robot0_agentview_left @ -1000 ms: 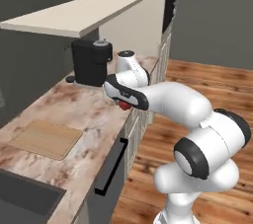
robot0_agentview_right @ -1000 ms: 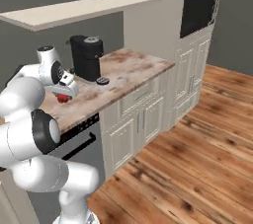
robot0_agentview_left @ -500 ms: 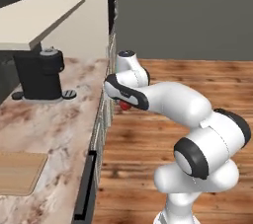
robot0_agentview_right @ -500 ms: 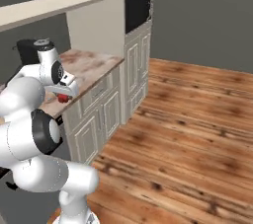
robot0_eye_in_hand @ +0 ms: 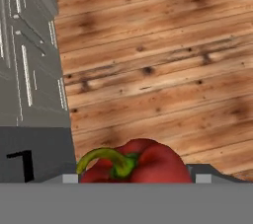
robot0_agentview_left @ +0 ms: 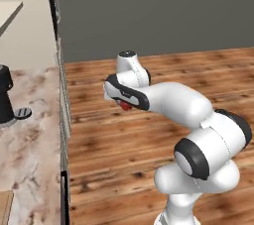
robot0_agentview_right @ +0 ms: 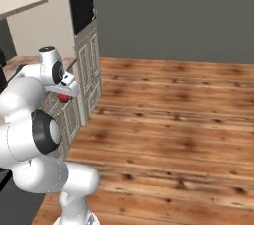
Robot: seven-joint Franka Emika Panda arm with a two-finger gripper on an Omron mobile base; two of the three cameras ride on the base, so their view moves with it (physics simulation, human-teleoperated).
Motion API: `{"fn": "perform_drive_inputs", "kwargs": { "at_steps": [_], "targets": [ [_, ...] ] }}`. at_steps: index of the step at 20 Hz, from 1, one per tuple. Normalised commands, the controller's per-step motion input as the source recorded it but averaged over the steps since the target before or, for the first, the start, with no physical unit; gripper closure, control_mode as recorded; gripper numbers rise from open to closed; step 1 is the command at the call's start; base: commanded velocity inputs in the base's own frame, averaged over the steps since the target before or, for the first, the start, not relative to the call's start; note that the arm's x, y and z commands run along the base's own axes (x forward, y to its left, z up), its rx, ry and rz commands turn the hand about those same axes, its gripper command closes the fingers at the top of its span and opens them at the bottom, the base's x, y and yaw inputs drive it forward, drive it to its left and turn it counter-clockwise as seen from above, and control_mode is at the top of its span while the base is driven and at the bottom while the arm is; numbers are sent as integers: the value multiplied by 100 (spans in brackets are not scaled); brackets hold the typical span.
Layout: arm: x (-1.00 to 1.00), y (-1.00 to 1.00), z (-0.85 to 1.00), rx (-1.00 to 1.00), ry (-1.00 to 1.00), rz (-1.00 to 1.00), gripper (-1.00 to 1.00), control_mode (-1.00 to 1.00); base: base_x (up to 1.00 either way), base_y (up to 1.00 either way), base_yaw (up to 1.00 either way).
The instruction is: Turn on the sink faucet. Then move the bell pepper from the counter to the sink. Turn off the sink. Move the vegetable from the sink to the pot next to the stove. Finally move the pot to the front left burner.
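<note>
**Pepper carried over the floor**

Your gripper (robot0_agentview_left: pixel 126 104) is clamped on the bell pepper (robot0_eye_in_hand: pixel 134 165), green stem showing, held up in the air above the wooden floor (robot0_eye_in_hand: pixel 163 70). Beyond and to the side you see cream cabinets (robot0_agentview_right: pixel 88 65) and the counter (robot0_agentview_left: pixel 30 135).

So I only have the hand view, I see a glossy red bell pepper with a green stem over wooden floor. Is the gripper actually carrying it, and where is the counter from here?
Observer: Yes. In the left base view the red bell pepper sits in the gripper at the end of the white arm, above the wooden floor.
Operator: And the counter?
Observer: The pinkish-beige marble counter lies at the left of that view, apart from the gripper.
Operator: Anything on it?
Observer: A black coffee machine stands at its far left edge.
</note>
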Motion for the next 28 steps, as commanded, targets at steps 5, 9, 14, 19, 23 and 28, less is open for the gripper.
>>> {"fn": "perform_drive_inputs", "kwargs": {
  "at_steps": [5, 9, 14, 19, 23, 28],
  "targets": [
    [0, 0, 0, 0, 0, 0, 100, 100, 3, -2, -47],
    [0, 0, 0, 0, 0, 0, 100, 100, 4, -8, -47],
    [0, 0, 0, 0, 0, 0, 100, 100, 3, -18, -46],
    [0, 0, 0, 0, 0, 0, 100, 100, 4, -18, -45],
    [0, 0, 0, 0, 0, 0, 100, 100, 4, -14, -45],
    [0, 0, 0, 0, 0, 0, 100, 100, 7, -16, -45]
  ]
}}
